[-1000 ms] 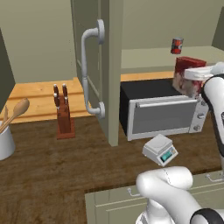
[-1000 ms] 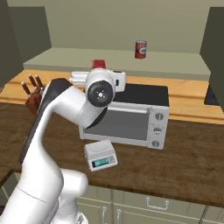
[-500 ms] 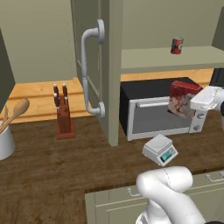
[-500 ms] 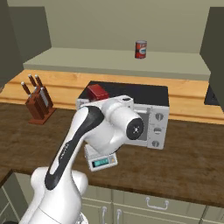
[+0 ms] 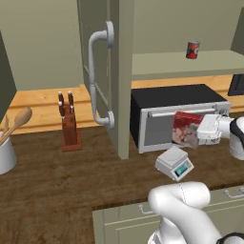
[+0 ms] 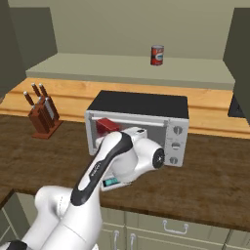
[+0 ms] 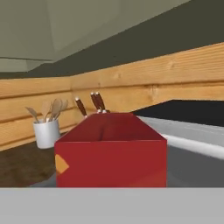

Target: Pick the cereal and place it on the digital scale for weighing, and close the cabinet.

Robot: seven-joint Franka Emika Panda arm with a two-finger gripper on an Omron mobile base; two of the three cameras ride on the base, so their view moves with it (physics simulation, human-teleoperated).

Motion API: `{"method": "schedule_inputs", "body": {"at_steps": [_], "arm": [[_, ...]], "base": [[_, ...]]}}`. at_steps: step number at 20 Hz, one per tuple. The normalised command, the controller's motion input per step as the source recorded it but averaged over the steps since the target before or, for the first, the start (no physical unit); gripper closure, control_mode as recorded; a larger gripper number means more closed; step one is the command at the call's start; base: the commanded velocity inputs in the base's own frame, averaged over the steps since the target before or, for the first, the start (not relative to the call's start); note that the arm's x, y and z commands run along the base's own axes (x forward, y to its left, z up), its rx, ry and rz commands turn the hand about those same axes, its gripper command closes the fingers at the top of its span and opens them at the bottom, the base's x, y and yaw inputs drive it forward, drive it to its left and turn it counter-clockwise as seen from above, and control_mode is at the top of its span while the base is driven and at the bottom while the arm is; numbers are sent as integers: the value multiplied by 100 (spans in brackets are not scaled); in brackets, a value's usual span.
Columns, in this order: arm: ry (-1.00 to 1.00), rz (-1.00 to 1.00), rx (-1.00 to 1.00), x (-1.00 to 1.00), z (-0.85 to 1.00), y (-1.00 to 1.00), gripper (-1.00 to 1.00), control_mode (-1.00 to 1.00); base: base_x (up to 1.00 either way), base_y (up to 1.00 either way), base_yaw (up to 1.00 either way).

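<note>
The cereal (image 5: 186, 127), a red box with a whitish-pink picture, hangs tilted in front of the microwave door, with my gripper (image 5: 196, 131) shut on it from the right. It is just above and slightly right of the digital scale (image 5: 174, 163), a small white block with a teal display on the wooden counter. In the right base view the cereal (image 6: 107, 126) peeks out behind my arm and a corner of the scale (image 6: 114, 183) shows below it. The hand view looks along the red cereal (image 7: 111, 151). The cabinet door (image 5: 97, 57) stands open, its pale curved handle (image 5: 94, 81) facing me.
A black-and-silver microwave (image 5: 176, 107) sits right behind the cereal. A small red can (image 5: 192, 49) stands on the open cabinet shelf. A knife block (image 5: 69, 124) and a white utensil holder (image 5: 6, 152) stand at the left. Drawer fronts (image 5: 124, 224) run along the near edge.
My arm has brought the cereal down from shelf height to the front of the microwave, just above the scale. The cabinet door has not moved.
</note>
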Motion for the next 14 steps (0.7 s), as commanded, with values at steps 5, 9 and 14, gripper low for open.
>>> {"method": "schedule_inputs", "body": {"at_steps": [5,9,14], "arm": [[1,4,1,34,-71,0,100,-100],[0,0,0,47,-67,0,100,-100],[0,0,0,28,-35,0,100,-100]], "base": [[0,0,0],[0,0,0],[0,0,0]]}}
